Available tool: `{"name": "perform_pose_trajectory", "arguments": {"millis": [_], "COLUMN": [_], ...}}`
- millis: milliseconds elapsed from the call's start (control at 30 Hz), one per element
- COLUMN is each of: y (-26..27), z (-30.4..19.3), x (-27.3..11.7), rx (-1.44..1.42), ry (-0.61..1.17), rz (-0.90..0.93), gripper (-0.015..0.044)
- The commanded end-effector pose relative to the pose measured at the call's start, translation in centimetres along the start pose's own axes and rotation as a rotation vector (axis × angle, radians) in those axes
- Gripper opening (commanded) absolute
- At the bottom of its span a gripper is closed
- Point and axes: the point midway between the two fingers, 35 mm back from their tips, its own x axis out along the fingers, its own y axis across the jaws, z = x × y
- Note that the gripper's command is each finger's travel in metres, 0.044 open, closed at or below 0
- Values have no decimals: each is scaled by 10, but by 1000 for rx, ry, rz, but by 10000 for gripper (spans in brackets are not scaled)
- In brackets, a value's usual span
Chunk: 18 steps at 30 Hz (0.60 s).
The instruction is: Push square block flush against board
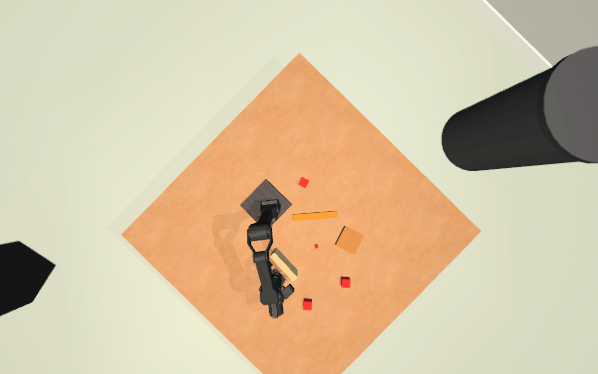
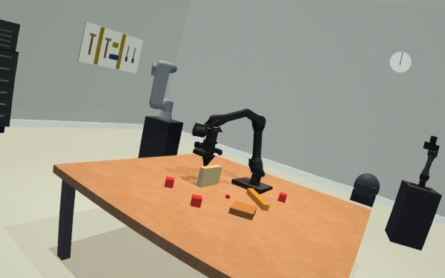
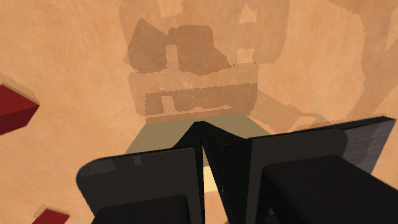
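Note:
A brown square block (image 1: pixel 349 240) (image 2: pixel 242 210) lies flat on the table. A long orange bar (image 1: pixel 315 215) (image 2: pixel 258 199) lies near it, with a gap between them. A cream slab (image 1: pixel 283 265) (image 2: pixel 209 176) (image 3: pixel 150 137) stands upright, apart from both. I cannot tell from looks whether the bar or the slab is the board. My gripper (image 2: pixel 206 163) (image 3: pixel 199 126) is shut and empty, pointing down close to the slab's top. Whether it touches the slab is unclear. In the top view the arm hides the fingertips.
Red cubes stand at the front (image 1: pixel 345 282) (image 2: pixel 196 201), near the arm's forward end (image 1: pixel 307 304) (image 2: pixel 170 182), and beyond the bar (image 1: pixel 303 182) (image 2: pixel 282 197). A tiny red cube (image 1: pixel 316 246) (image 2: pixel 228 196) lies between slab and block. The arm's base plate (image 1: pixel 253 203) is beside the bar.

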Motion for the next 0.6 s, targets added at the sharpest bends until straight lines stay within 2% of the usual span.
{"name": "perform_pose_trajectory", "arguments": {"millis": [0,567], "y": [-1,0], "z": [-3,-16], "x": [3,3], "rx": [-3,-3], "ry": [6,7], "rz": [-3,-3], "gripper": [0,0]}}
